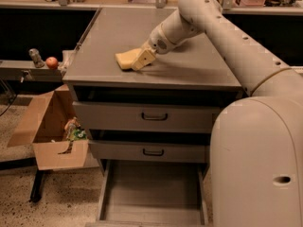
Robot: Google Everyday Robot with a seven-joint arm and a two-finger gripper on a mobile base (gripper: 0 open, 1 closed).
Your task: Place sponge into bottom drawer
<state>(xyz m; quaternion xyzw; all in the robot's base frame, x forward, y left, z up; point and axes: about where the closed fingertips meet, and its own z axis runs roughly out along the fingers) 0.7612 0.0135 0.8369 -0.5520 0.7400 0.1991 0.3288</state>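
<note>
On top of the grey cabinet (189,72), towards its front left, the sponge (123,59) lies flat. Its right end is hidden behind the gripper (142,59), which meets it there. Whether the gripper has hold of the sponge or merely rests against it cannot be told. Below, the bottom drawer (151,193) stands pulled out, its front edge cut off by the frame and its right side just left of the robot's pale body (255,164).
</note>
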